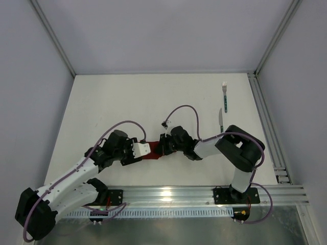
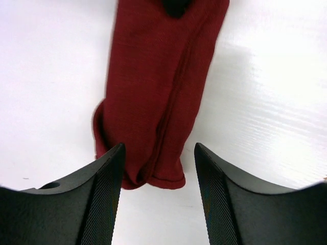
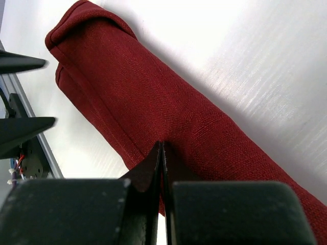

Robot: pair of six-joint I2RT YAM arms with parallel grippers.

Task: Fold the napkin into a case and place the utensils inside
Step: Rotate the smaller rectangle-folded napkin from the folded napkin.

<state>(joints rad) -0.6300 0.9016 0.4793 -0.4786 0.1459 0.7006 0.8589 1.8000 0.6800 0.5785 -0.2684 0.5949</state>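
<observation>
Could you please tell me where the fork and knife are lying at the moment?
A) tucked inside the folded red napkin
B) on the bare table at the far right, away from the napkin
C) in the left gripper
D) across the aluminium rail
B: the fork and knife lie on the table, well clear of the napkin.

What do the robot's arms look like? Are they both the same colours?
Yes, they match. The left arm and right arm each have white sections joined by chunky black joints, with a thin purple cable looping alongside. The left gripper and right gripper have black fingers, and the left ones' inner pads show a fine mesh-like texture.
</observation>
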